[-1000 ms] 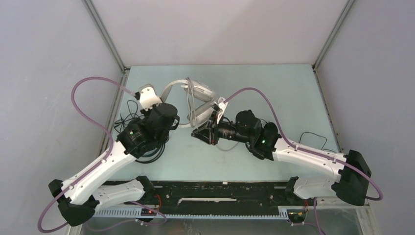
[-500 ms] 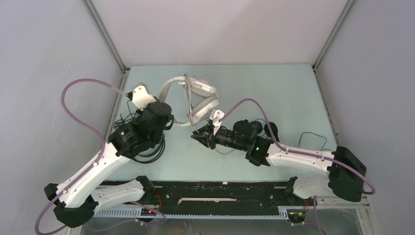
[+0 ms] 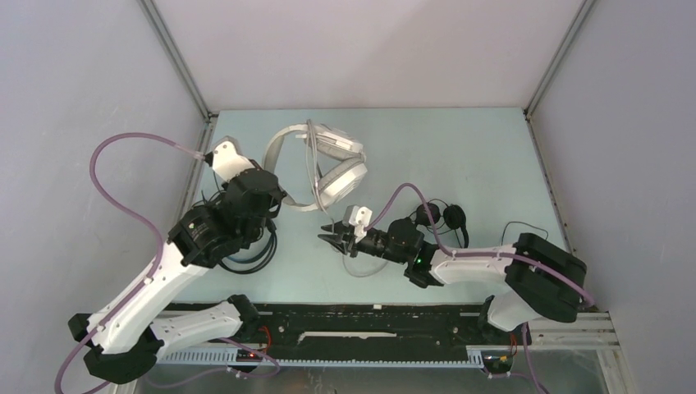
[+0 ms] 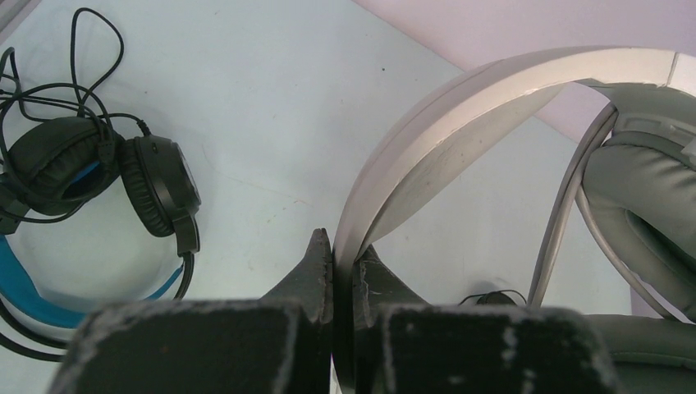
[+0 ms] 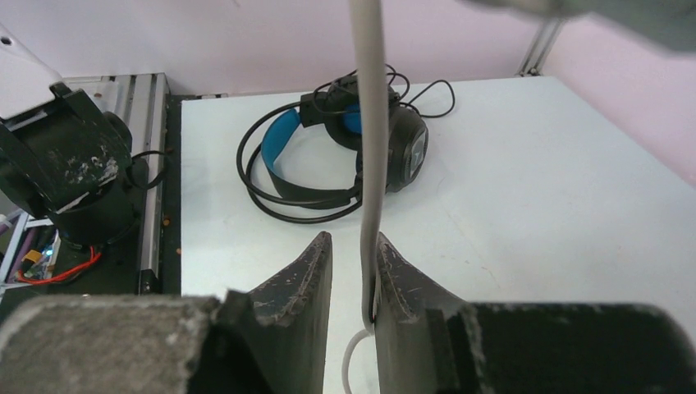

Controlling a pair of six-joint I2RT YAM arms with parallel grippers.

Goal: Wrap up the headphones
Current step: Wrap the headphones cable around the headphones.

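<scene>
The left hand [image 4: 343,250], clenched on the band of the white-grey headphones [image 4: 460,107], has shifted up-left. The right hand [image 5: 354,240], drawn back lower, has loosened around the grey cable [image 5: 371,123].

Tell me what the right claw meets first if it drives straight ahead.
Right claw: beyond the grey cable between its jaws, probably the black-and-blue headphones, though depth is unclear.

I'm looking into a lab test cell. Plain grey panels [image 3: 82,123] in metal framing [image 3: 176,61] box in a pale table [image 3: 492,156], with loose red wires [image 5: 66,264] at its near rail.
</scene>
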